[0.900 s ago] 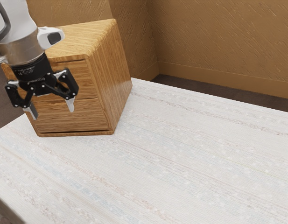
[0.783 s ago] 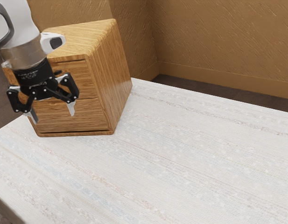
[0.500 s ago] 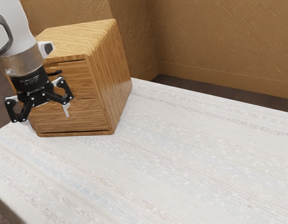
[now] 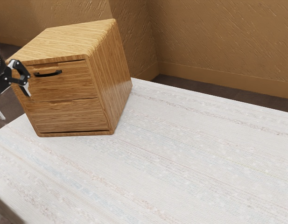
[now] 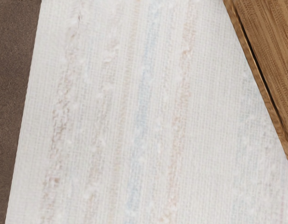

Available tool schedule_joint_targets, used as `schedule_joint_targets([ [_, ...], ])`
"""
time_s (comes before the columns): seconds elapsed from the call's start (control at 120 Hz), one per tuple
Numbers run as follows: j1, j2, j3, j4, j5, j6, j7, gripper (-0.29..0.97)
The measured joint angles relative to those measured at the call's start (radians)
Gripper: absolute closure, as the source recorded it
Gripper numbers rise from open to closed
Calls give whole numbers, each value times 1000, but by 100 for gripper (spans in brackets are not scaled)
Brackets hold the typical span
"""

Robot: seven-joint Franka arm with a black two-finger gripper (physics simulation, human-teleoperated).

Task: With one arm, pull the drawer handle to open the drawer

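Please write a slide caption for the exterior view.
Wooden two-drawer cabinet on white table, black curved handle ungrasped, drawers shut; the arm's black jaws open beside it.

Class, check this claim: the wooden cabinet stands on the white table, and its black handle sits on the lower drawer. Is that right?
No. The exterior view shows the black handle on the upper drawer, not the lower. The wooden cabinet does stand on the white table.
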Motion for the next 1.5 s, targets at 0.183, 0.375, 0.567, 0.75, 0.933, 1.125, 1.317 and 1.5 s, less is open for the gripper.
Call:
schedule_joint_targets([
  [0.183, 13, 3, 4, 20, -5, 64, -54, 0],
  [0.375, 8, 70, 4, 75, -8, 132, -108, 0],
  [0.567, 5, 132, 4, 125, -6, 181, -170, 0],
  [0.75, 11, 183, 4, 131, -3, 225, -223, 0],
  [0.933, 18, 259, 4, 193, -3, 257, -262, 0],
  [1.125, 15, 335, 27, 255, -3, 275, -286, 0],
  [1.317, 37, 409, 23, 322, -3, 300, -300, 0],
  [1.5, -3, 416, 21, 299, -2, 332, -309, 0],
])
